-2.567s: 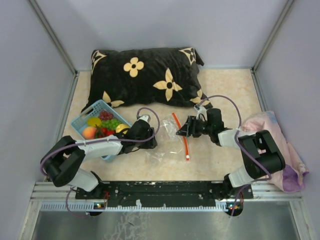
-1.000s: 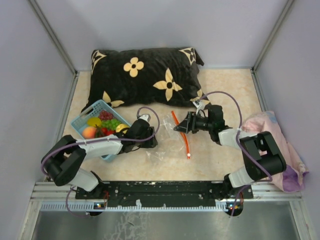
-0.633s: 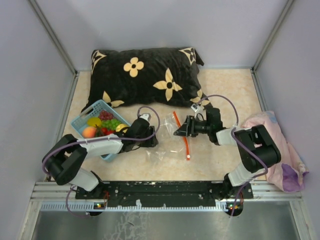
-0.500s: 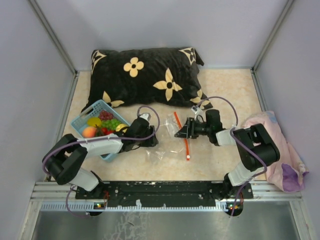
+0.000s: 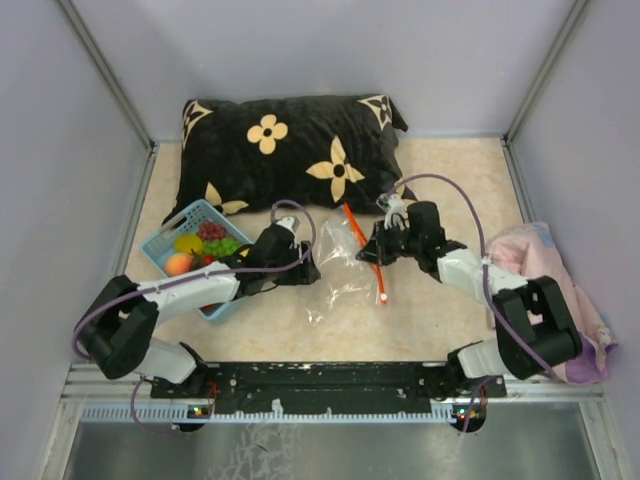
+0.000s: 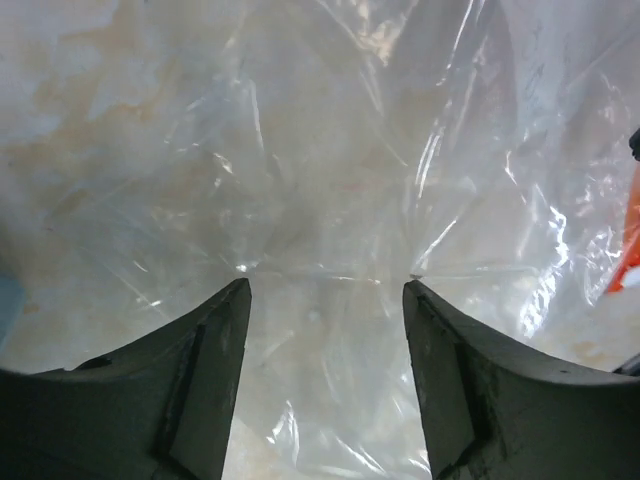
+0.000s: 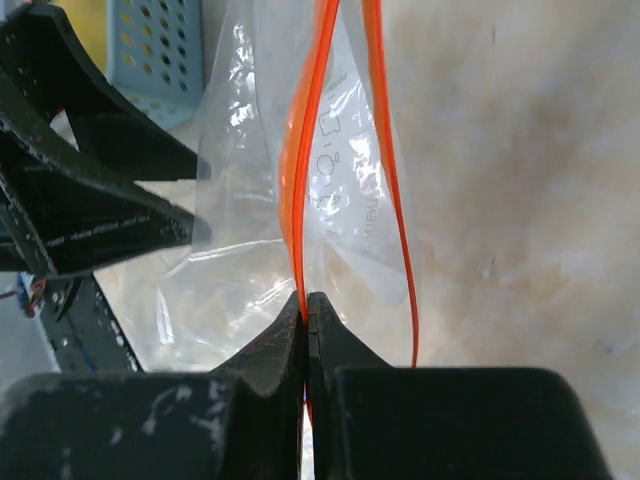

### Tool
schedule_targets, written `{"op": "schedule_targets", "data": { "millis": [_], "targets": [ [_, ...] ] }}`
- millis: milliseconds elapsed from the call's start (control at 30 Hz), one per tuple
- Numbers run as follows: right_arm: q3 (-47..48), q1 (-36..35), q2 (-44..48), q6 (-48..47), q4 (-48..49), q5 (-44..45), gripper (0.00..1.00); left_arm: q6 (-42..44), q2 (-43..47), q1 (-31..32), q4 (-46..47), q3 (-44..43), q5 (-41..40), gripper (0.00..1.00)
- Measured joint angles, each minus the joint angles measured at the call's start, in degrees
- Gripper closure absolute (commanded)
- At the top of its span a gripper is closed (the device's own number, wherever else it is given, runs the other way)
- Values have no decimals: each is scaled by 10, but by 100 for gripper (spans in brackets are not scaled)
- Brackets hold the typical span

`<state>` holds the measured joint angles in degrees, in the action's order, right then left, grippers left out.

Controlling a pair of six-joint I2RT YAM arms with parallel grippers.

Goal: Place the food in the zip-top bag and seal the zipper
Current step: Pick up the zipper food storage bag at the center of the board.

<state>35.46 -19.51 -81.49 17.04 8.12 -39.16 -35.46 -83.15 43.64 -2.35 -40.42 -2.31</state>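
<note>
Pale lavender walls (image 5: 60,150); beige marbled tabletop (image 5: 455,170); black flower-print pillow (image 5: 300,140) at back; pink cloth (image 5: 545,245) right.

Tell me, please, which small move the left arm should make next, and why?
Probably close the left gripper on the film beneath it. Its jaws stand open over the clear zip-top bag, while the right gripper is shut on one lip of the zipper, the other lip bowed away. Holding both sides should keep the mouth open; the food lies in the basket.

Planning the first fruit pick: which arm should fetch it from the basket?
Left, likely: the left gripper is open, near the basket; the right gripper is shut on the zipper, holding the bag mouth apart.
</note>
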Motion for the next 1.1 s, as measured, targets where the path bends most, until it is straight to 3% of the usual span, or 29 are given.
{"op": "schedule_targets", "data": {
  "millis": [333, 600, 933, 1100],
  "targets": [
    [172, -105, 118, -129, -195, 218, 100, -16, 102, -18, -74, -156, -13, 15],
    [240, -223, 127, -201, -283, 407, 100, -42, 149, -19, -79, -209, -2, 9],
    [266, -308, 96, -220, -305, 513, 100, -78, 132, -20, -76, -209, 17, 8],
    [282, -333, 74, -219, -306, 537, 100, -89, 131, -20, -53, -206, 20, 13]
  ]
}}
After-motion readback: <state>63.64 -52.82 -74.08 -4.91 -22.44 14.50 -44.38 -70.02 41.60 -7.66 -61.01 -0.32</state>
